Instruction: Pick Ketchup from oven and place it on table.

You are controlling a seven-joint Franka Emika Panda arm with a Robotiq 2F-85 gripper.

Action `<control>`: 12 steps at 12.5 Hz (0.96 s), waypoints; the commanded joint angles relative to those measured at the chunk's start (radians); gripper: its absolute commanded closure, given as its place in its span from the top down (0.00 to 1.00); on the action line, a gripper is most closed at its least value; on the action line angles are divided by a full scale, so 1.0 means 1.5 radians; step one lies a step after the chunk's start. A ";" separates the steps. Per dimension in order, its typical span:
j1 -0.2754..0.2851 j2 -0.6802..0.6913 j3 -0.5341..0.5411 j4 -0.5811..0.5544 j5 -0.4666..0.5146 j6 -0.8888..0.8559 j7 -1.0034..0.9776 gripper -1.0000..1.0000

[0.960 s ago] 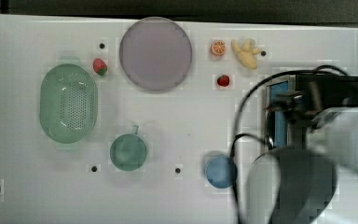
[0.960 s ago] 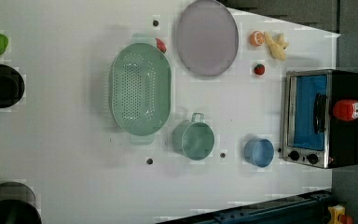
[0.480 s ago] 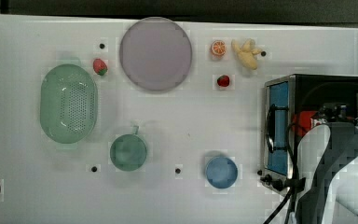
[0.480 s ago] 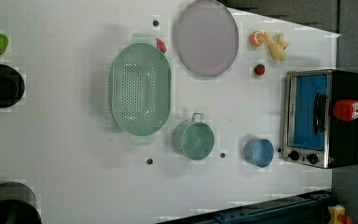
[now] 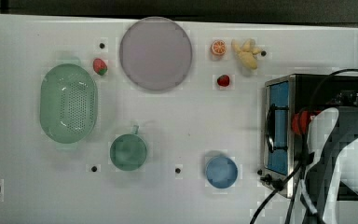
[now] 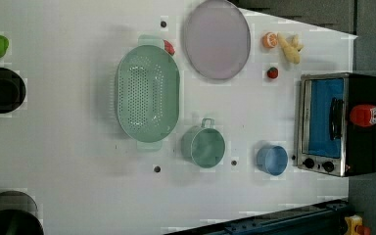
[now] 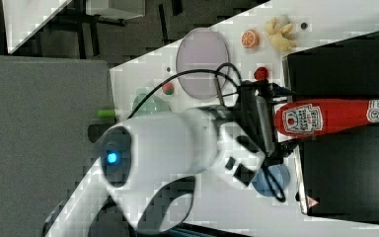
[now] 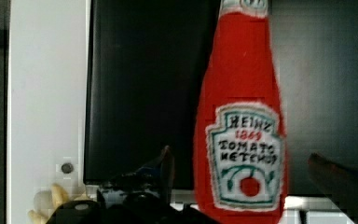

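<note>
Arm swung in over the oven; gripper spread wide around the ketchup (not yet grasped).

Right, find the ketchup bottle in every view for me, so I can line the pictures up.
Top view: Ketchup on the oven, half under the arm.
Left view: Ketchup lying on the oven's black top, at the left view's right edge.
Right view: Ketchup just beyond the arm.
Wrist view: Ketchup between the fingers.
Shared landmark: the oven.
</note>
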 commanded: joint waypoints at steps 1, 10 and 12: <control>-0.002 0.045 -0.013 0.010 0.041 0.002 0.007 1.00; -0.002 0.069 -0.010 -0.004 0.063 0.029 0.007 0.63; -0.002 0.068 -0.012 -0.002 0.063 0.029 0.007 0.63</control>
